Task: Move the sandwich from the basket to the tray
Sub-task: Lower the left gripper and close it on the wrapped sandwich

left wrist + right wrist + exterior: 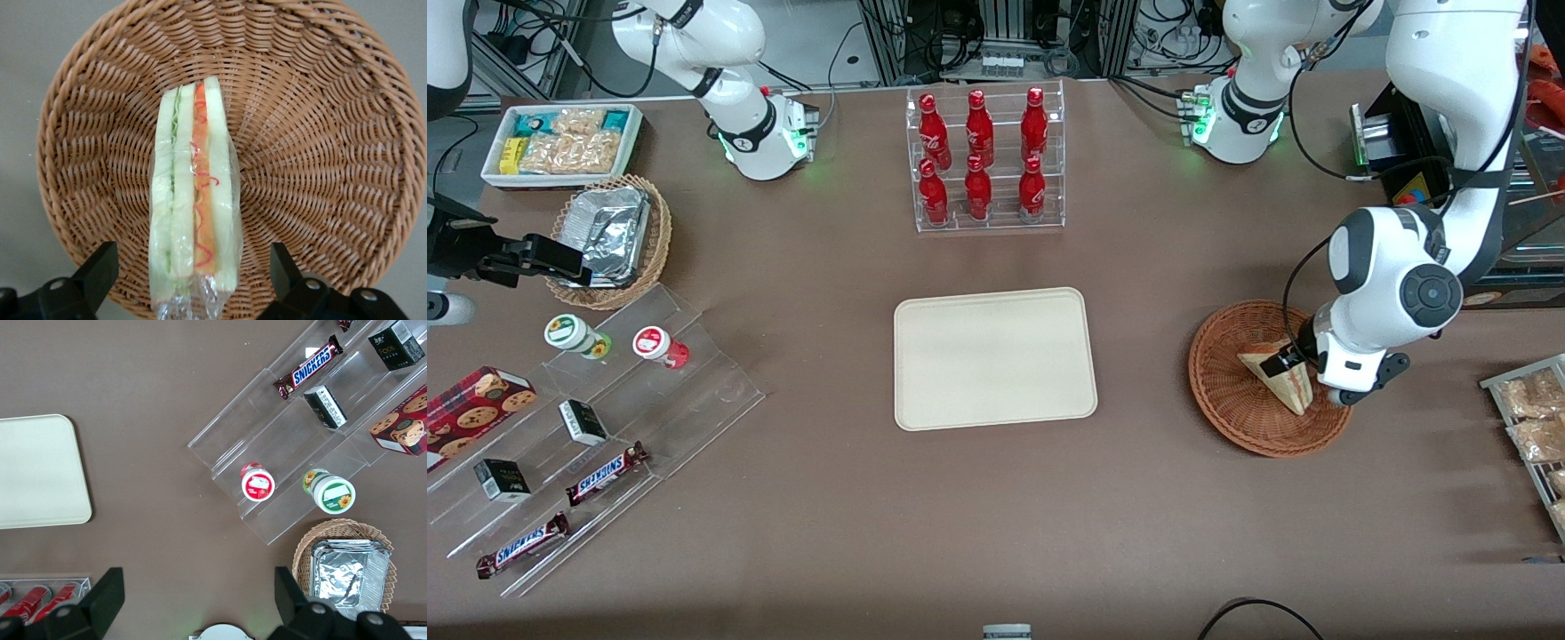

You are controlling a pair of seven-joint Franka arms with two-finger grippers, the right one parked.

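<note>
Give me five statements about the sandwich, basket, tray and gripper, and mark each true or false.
1. The sandwich lies in the basket. True.
2. The tray holds a sandwich. False: nothing lies on it.
3. The gripper is open, with a finger on each side of the sandwich. True: the wrist view shows both fingers apart from the wrap.
4. The sandwich is unwrapped. False: clear film covers it, bunched at one end.
5. The basket sits toward the parked arm's end of the table. False: it sits toward the working arm's end, with the tray beside it at the table's middle.
</note>
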